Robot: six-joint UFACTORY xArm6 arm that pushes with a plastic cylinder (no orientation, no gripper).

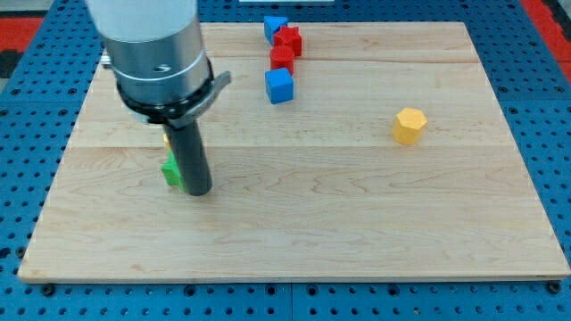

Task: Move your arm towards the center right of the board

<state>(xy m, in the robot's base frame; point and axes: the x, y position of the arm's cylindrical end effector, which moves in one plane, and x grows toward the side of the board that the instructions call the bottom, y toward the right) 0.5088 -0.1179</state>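
The arm point(152, 45) hung over the board's point(357, 232) left half, its dark rod pointing straight down. The tip point(198, 191) sat on the wood at left of centre, touching or just beside a green block point(171, 171) on its left; the rod hid part of that block, so its shape could not be made out. A sliver of a yellow block point(166, 141) showed behind the rod, just farther back. There was no claw to spread or press together, only the bare rod.

At the far edge, near the middle, four blocks stood in a close cluster: a blue block point(275, 27) farthest back, a red star point(289, 40) touching it, a red block point(282, 60) next, then a blue cube point(279, 86) nearest. A yellow hexagon point(409, 126) stood alone at centre right, well apart from the tip.
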